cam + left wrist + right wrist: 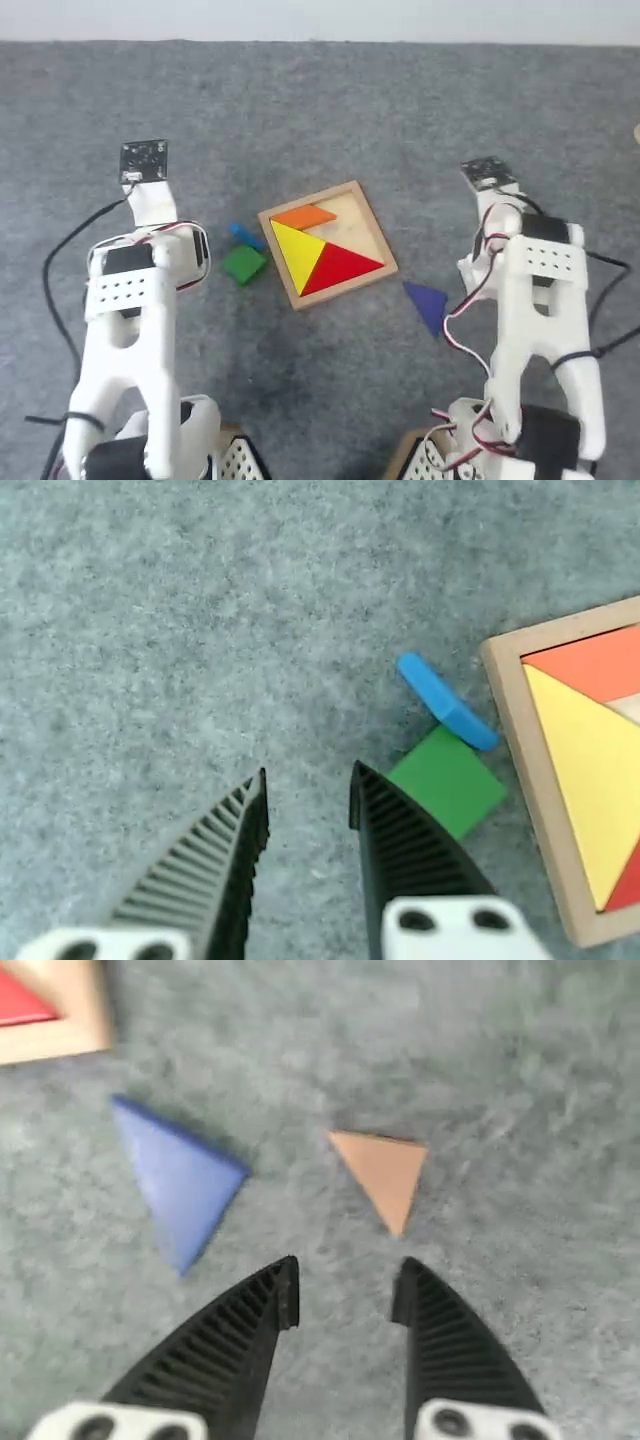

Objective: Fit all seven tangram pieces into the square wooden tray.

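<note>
Tray: the square wooden tray [376, 226] lies on the grey tabletop [300, 100] between the two arms.
Seated pieces: the orange piece [303, 216], yellow triangle [294, 256] and red triangle [341, 268] are inside the tray. Bare wood shows in the rest of it.
Loose pieces, left side: the green square [447, 780] and light blue piece [445, 702] lie just beside the tray. The blue one is tilted and touches the square's corner.
Loose pieces, right side: the dark blue triangle [180, 1175] and tan triangle [385, 1172] lie flat, apart from each other.
Left pincer [305, 785]: jaws narrowly parted and holding nothing, above the tabletop just beside the green square.
Right pincer [345, 1282]: jaws parted and holding nothing, near both triangles.
Step in hand: judged as selecting the next piece, with three of the seven placed.
Next move: centre one pincer over a single piece, lower it, and close across opposite edges. The green square will likely need separating from the blue piece.
</note>
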### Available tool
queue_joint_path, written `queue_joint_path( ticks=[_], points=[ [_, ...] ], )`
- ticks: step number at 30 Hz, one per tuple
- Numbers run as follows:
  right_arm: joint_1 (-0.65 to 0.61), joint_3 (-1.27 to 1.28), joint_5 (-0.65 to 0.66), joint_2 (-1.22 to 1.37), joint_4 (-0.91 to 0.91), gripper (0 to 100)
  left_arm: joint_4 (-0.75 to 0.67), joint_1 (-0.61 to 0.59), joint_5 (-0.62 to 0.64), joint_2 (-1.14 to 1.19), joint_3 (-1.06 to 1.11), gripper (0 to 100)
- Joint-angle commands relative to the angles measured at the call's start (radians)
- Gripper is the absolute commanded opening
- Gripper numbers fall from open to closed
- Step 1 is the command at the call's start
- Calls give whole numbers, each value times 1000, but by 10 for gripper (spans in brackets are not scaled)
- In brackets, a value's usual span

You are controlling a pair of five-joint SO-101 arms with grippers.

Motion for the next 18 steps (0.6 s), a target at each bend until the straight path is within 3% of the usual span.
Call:
queue_joint_path(
  ticks=[1, 5, 8, 18],
  points=[
    [-8, -2, 18, 2, -50, 267, -21, -5, 8, -3, -16, 135],
    [-81, -3, 61, 15, -59, 314, -21, -5, 6, -3, -16, 135],
    [-53, 6, 132, 15, -48, 297, -21, -5, 6, -3, -13, 135],
    [2, 167, 522, 16, -136, 321, -23, -6, 6, -3, -10, 135]
  ],
)
